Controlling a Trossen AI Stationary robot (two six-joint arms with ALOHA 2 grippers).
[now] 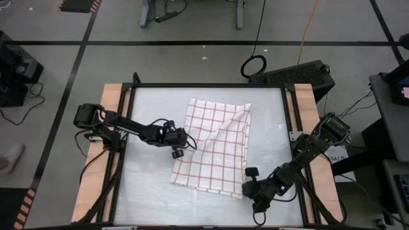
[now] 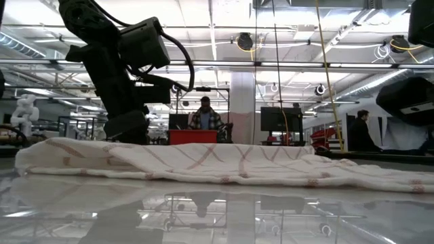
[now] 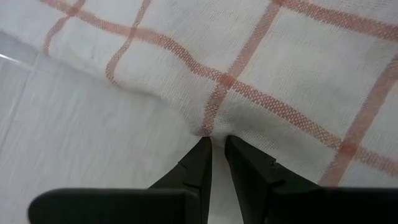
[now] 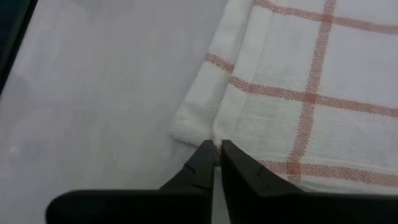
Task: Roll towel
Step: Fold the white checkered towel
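We see the towel lying spread on the white table, a little right of middle, rumpled along its far right side. The left hand sits at the towel's left edge — in its wrist view the 2 fingers are still part open, with a fold of the cloth between them. The right hand is at the near right corner; its fingers are clenched on the hemmed edge. In the low view 2 people stand in the room beyond the table.
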